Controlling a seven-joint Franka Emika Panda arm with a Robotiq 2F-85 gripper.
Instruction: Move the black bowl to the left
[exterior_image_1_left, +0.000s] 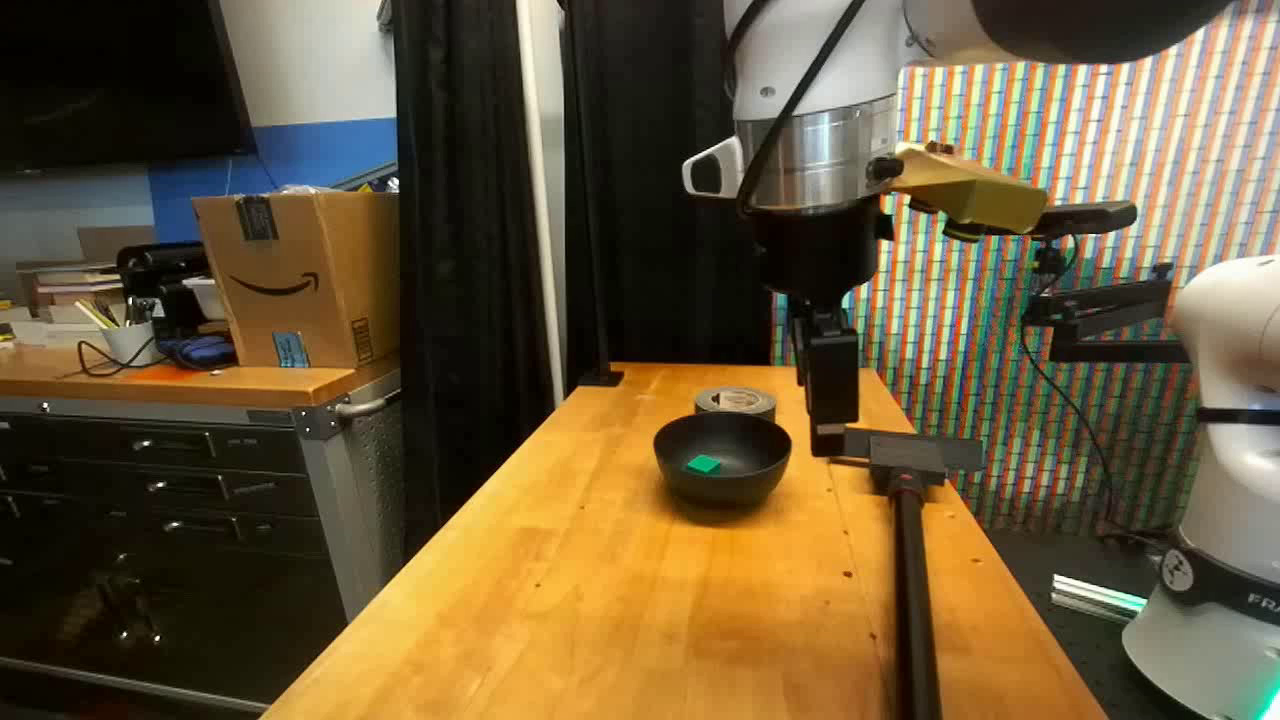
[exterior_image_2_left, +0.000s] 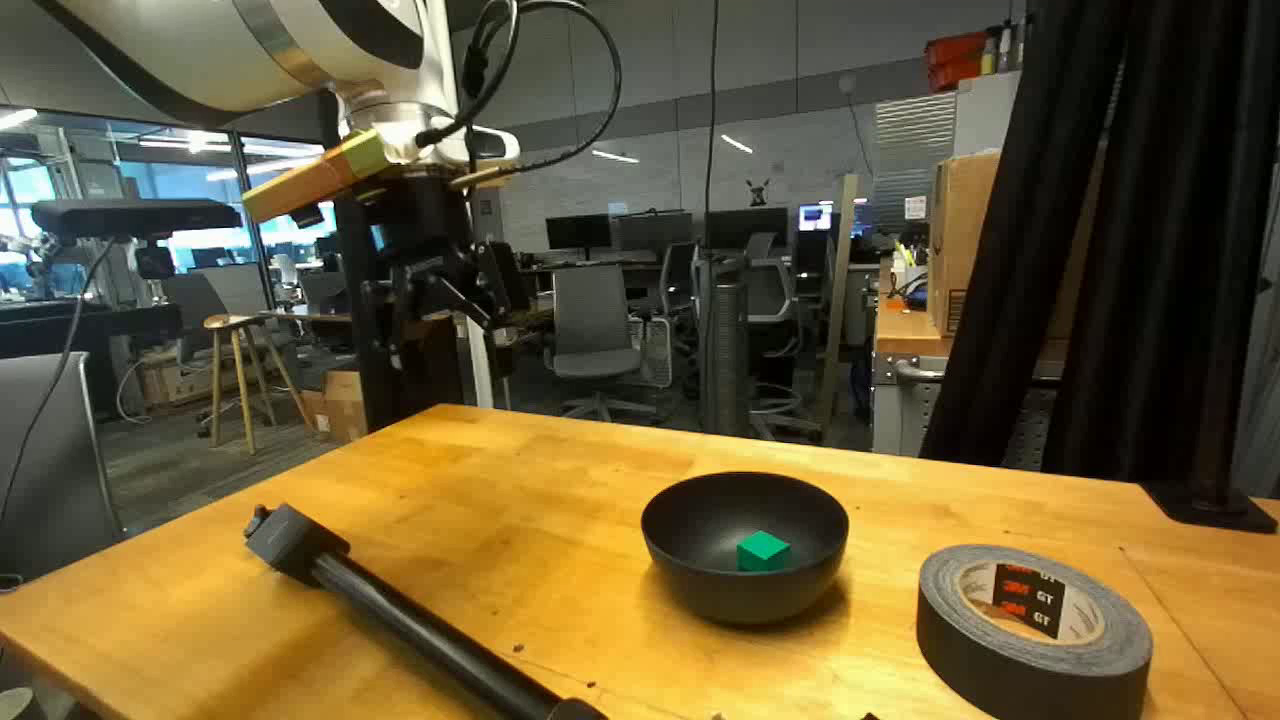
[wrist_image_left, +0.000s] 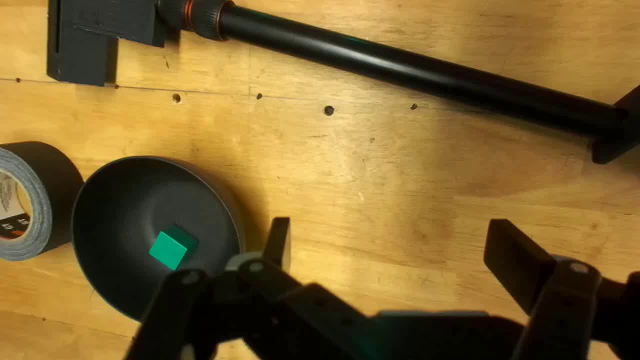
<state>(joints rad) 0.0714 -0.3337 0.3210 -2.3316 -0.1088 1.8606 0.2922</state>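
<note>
One black bowl is looking stiff and light, slickness being unclear here; its rim is inviting the gripper, whose fingers are standing wide.

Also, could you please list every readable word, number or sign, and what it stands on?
"3M", repeated: label inside the tape roll.
"GT", repeated: same label.
"FRA", cut off: dark band on the robot base.
Round emblem: same band.
Smile arrow: cardboard box.
Too small or blurred: drawer labels, the box's blue sticker, background paper notice.
</note>
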